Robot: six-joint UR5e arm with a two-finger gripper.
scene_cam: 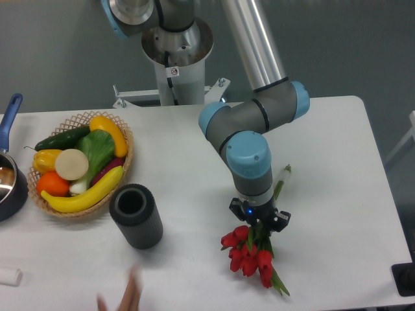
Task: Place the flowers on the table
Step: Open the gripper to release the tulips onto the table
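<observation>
**A:** What is the gripper [259,223] doing?

**B:** It points straight down over the near right part of the table [337,142], and its black fingers are closed around the stems of the tulip bunch [251,253]. The red heads fan out just below and toward the camera, with a green leaf tip poking out at the bottom. A pale stem end sticks up past the wrist on the far side.

**A:** Are the flowers down yet?

**B:** Hard to say for certain. The heads look very low, at or almost at the tabletop, so I judge this the lowering-and-release step, near the end of the task. The next move calls for a gentle last descent, if any gap remains, then parting the fingers and lifting straight up so the leaves don't snag.

**A:** How will the bunch behave?

**B:** Likely soft and floppy. The blossoms are smooth rounded buds and the stems slim and bendy, so it may roll or splay once let go. The tabletop is white, matte and flat, so nothing there should catch.

**A:** Anything near?

**B:** A black ribbed cylinder [136,216] stands to the left, well apart. Further left is a wicker basket [124,139] with a banana, a cucumber and other produce. Blurred fingertips [126,299] show at the bottom edge.
</observation>
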